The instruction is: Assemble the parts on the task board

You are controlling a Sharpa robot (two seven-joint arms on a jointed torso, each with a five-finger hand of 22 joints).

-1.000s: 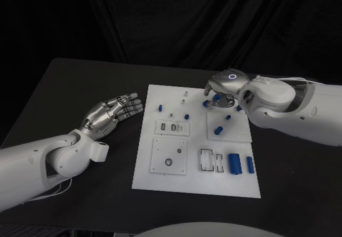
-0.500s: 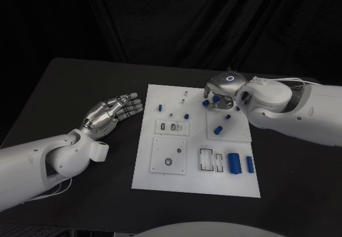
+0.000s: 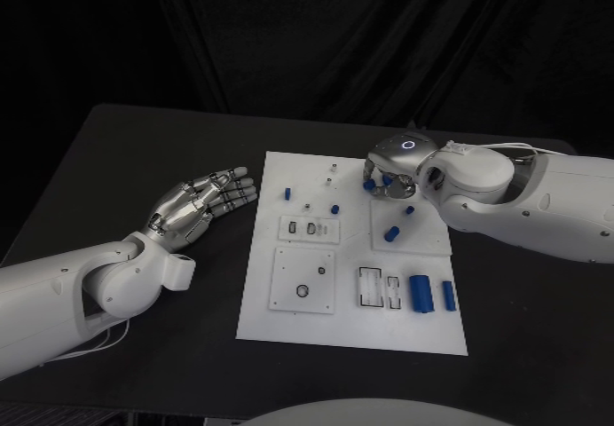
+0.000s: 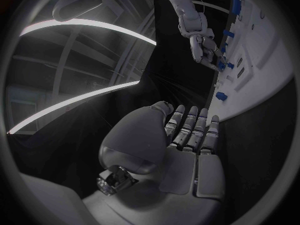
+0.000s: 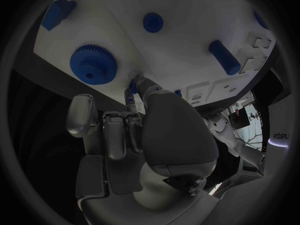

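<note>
The white task board (image 3: 358,328) lies in the middle of the black table. My right hand (image 3: 394,173) is over its far end, fingers curled down to the surface. In the right wrist view its fingertips (image 5: 134,85) pinch a small blue part (image 5: 130,94) against the board, beside a blue gear (image 5: 92,63). Two blue cylinders (image 3: 420,294) lie side by side at the board's near right. More small blue parts (image 3: 391,234) sit on the raised square plate. My left hand (image 3: 205,202) is held above the table left of the board, fingers apart and holding nothing.
A blue block (image 5: 59,12), a round blue part (image 5: 152,21) and a blue cylinder (image 5: 225,57) are on the board around my right hand. Small blue pegs (image 3: 289,192) stand near the board's far left. Black table (image 3: 153,142) surrounds the board.
My right hand has shifted slightly left over the far end of the board. The left arm has not moved.
</note>
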